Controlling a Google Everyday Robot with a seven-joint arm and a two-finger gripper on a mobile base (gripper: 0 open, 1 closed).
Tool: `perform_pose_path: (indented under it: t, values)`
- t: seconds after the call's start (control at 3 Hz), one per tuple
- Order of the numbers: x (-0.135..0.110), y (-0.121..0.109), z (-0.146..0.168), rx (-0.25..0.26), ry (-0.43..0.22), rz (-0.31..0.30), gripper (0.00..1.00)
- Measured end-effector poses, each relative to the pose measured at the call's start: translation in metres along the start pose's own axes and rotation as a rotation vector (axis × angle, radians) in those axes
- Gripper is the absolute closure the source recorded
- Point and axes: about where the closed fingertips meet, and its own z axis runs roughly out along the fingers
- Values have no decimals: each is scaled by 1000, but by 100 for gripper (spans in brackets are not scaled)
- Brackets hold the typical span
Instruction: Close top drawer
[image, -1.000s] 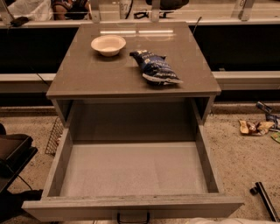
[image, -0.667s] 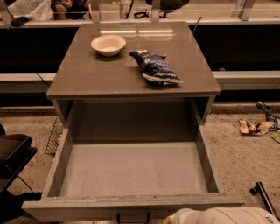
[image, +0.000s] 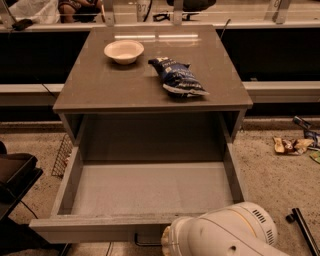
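Arm (image: 225, 232) has risen before open top drawer (image: 100, 228) front; gripper hidden below.

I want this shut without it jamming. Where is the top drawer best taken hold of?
Take the small handle centred on the flat front of the top drawer, coming straight from the front, since it stands wide open toward the camera. The end effector is low right, beside that handle.

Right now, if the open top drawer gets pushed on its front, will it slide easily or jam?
The top drawer looks empty, so probably light and easy to slide. It is wide, so an off-centre push might skew it; near the handle seems safer. The claw is hidden; only the white arm shows beside the drawer front.
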Motion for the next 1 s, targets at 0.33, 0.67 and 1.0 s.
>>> perform_pose_path:
  t: [0.33, 0.67, 1.0]
  values:
    - [0, 0, 0, 0, 0, 0, 100]
    - [-3, 4, 2, -1, 6, 11, 100]
    - [-4, -21, 6, 41, -2, 5, 100]
